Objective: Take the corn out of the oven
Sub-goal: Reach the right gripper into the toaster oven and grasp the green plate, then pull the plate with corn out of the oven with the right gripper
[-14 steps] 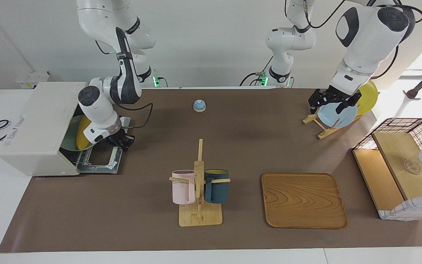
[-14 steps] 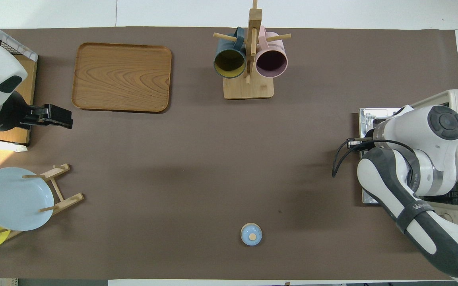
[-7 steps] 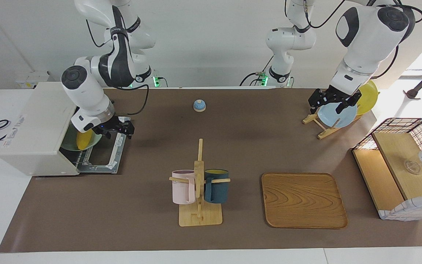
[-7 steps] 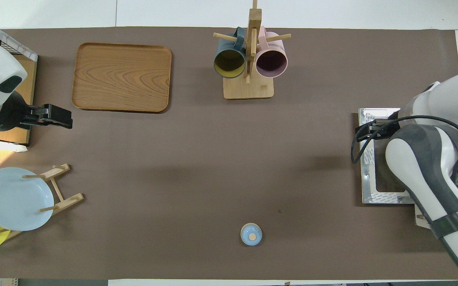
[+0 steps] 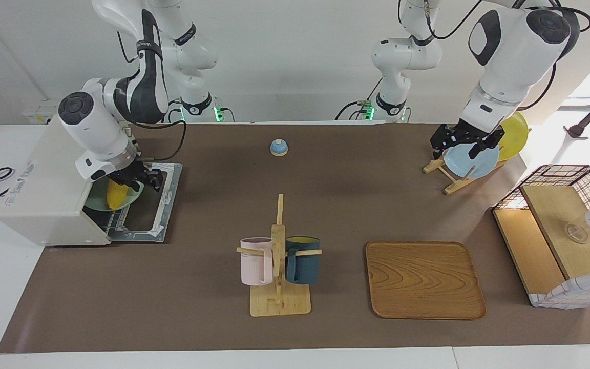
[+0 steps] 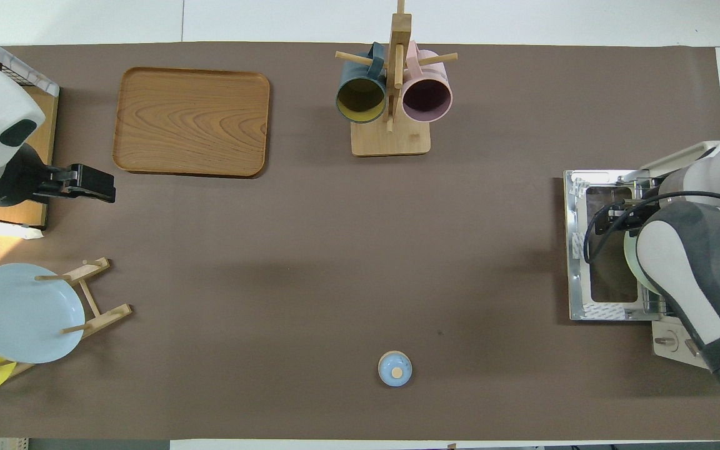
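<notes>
Corn [image 5: 117,195] first: in the facing view it sits at nine o'clock, a bright yellow cob seen end-on, smooth and rounded. It lies on a pale green plate [image 5: 132,196] in the mouth of the oven [image 5: 49,184]. The oven door [image 5: 149,220] is folded down flat on the brown mat, its metal frame facing up. My right gripper [image 5: 140,178] hangs just over the plate and the cob. It is partly open, not clamped on anything, and I cannot tell whether it touches the corn. At two o'clock the left gripper [image 5: 460,142] waits up in the air by the plate rack [image 5: 446,174], its fingers spread and holding nothing. A blue plate [image 5: 471,161] and a yellow plate [image 5: 515,134] stand in that rack.

From overhead, the oven [image 6: 697,156] is at three o'clock with its door [image 6: 575,250] spread out in front of it. The right arm covers the opening, so the corn is hidden here — only a sliver of the green plate [image 6: 627,265] shows past the arm. The right gripper [image 6: 610,217] shows as dark parts over the door's glass. At nine o'clock the left gripper [image 6: 94,184] hangs idle, over the mat between the wooden tray [image 6: 191,122] and the plate rack [image 6: 94,294].
</notes>
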{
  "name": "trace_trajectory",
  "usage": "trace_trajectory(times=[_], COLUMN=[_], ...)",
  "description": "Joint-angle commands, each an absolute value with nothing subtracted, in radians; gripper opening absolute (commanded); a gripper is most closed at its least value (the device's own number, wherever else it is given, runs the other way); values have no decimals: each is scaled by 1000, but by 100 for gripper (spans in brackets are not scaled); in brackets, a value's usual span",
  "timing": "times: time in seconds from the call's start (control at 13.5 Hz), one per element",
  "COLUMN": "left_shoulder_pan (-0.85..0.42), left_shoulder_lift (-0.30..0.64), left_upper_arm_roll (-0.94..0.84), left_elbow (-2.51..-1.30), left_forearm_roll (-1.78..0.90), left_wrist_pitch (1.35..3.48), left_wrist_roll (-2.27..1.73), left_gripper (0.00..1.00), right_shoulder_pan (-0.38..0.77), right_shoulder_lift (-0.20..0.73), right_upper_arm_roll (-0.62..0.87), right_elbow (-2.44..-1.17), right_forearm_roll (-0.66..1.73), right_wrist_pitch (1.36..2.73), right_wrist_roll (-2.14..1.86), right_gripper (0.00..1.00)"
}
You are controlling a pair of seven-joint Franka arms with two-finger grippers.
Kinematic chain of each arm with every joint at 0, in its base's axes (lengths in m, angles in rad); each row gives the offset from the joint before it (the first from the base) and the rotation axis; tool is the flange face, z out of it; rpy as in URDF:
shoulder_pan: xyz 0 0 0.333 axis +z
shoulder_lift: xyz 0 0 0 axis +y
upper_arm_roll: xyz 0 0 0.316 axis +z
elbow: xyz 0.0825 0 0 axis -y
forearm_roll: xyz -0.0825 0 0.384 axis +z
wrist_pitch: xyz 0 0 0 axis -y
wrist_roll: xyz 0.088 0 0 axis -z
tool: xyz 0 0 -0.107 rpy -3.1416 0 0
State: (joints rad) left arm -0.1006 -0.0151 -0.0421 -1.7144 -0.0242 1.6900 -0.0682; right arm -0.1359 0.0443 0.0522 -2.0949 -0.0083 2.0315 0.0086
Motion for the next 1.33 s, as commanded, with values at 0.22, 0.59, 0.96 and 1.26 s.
trace_trajectory(times=[0.22,0.59,0.96,1.26], left_shoulder_pan=[-91,-91,-91,-92], left_shoulder_lift=[-34,-34,-35,-35], left_upper_arm_roll=[-43,-41,-43,-43], left_elbow=[-1729,-1730,-1732,-1732], left_forearm_roll=[-34,-32,-34,-32], left_wrist_pitch=[1701,1701,1695,1697], left_wrist_roll=[-55,-52,-58,-57], left_gripper=[100,100,100,100], right_shoulder_pan=[-159,-198,-106,111], right_shoulder_lift=[-9,-14,2,63], right_upper_arm_roll=[58,58,69,71], right_elbow=[-2187,-2249,-2186,-2010], right_forearm_roll=[-72,-74,-146,-189], right_wrist_pitch=[2094,2155,2092,1900], right_wrist_roll=[-6,-48,-45,66], right_gripper=[55,24,0,0])
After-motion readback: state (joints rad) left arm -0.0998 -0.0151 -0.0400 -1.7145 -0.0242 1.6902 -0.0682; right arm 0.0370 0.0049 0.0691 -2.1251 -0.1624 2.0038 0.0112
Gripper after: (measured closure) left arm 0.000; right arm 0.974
